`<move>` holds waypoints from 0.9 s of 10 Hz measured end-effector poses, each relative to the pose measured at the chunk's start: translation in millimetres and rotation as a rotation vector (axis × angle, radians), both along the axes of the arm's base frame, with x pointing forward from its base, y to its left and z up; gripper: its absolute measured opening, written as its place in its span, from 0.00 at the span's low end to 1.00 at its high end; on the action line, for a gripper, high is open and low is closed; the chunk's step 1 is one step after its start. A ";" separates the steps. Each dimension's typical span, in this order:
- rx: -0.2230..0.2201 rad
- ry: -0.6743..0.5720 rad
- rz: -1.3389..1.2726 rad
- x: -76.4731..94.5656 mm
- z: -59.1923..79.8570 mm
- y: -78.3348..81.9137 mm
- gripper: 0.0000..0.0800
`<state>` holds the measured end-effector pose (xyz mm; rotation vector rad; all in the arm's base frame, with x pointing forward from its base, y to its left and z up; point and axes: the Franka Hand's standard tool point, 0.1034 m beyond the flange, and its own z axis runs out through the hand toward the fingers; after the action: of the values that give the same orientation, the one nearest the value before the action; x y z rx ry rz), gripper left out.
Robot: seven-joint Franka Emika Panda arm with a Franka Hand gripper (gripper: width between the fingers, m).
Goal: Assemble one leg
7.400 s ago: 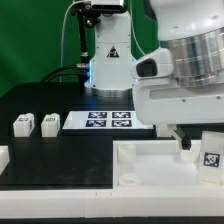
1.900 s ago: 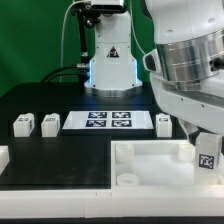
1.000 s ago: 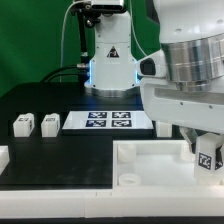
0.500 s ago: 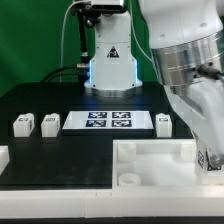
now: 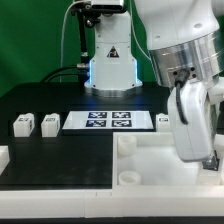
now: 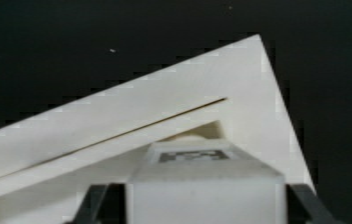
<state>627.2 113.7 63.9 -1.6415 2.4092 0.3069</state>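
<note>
Claw (image 6: pixel 198 200) clamped on small white chunky plastic leg (image 6: pixel 201 172) above big white tray's (image 5: pixel 150 170) corner; judged risk: slight tilt jams it against the socket.

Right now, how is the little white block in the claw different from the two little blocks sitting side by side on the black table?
The leg in the claw is pinched between the fingers, over a corner of the big white tray. Two of the loose legs stand free on the black table, side by side, away from the tray. All three are small white blocks with black-and-white markers.
</note>
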 end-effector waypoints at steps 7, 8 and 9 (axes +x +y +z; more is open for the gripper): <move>0.014 -0.008 0.019 -22.5 28.7 5.5 0.81; 0.012 -0.002 0.019 -22.8 22.4 4.9 0.81; 0.012 0.000 0.019 -22.8 20.8 5.2 0.81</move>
<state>604.4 118.8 84.7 -1.6604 2.3884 0.3233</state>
